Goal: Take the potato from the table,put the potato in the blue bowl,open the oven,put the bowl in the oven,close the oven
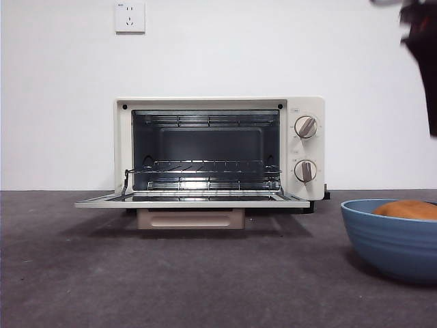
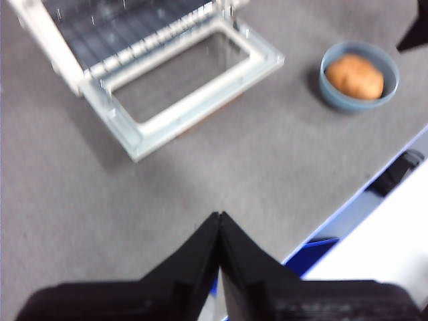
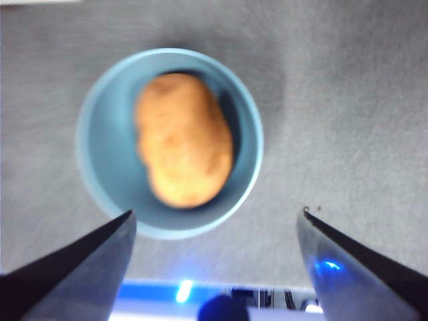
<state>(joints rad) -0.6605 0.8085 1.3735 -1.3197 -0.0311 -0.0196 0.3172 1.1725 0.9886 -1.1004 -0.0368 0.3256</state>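
A: Pincer first — which one shows in the front view?

B: Only a dark blurred arm at 1 o'clock, high in the corner, above the bowl. Its jaws can't be read from there. The bowl sits on the surface at 4 o'clock, cut by the frame edge, with the potato peeking over its rim.

A: And the oven?

B: The oven stands centre, against the white wall. Its door is folded down flat toward us, the handle hanging under it. A wire rack shows inside, and two knobs sit at 3 o'clock on its face. A socket is on the wall at 11 o'clock.

A: Left wrist view?

B: The left pincer is pressed closed, jaws meeting at the tips, holding nothing, high over bare surface. The oven with its dropped door lies at 11 o'clock; the bowl with the potato in it at 2 o'clock, well apart from the door.

A: Right wrist view?

B: The right pincer is spread wide and empty, above the bowl, not touching it. The potato lies inside the bowl. The picture is blurred.
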